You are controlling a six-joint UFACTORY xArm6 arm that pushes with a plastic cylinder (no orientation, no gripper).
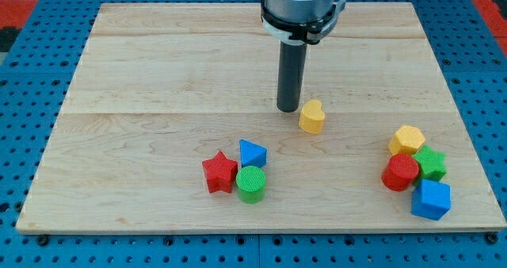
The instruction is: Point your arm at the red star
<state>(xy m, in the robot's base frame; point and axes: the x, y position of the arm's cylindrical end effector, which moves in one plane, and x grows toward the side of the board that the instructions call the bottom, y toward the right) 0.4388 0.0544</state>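
Your end effector is a bare rod with nothing to clench; my tip (287, 109) rests on the table (142, 86), just left of the yellow heart block (312, 116). The red star (219, 173) lies toward the view's bottom-left of the tip, touching the green cylinder (251, 184), blue triangular block (253, 153) beside. Blue triangular block between tip and star. Well right: yellow hexagon (406, 139), red cylinder (401, 173), green star-like block (432, 163), blue block (431, 200).

My robot lab setup, pale wooden bench (158, 62) on blue perforated mounting plate (24, 141), small coloured plastic blocks (408, 173) scattered on it
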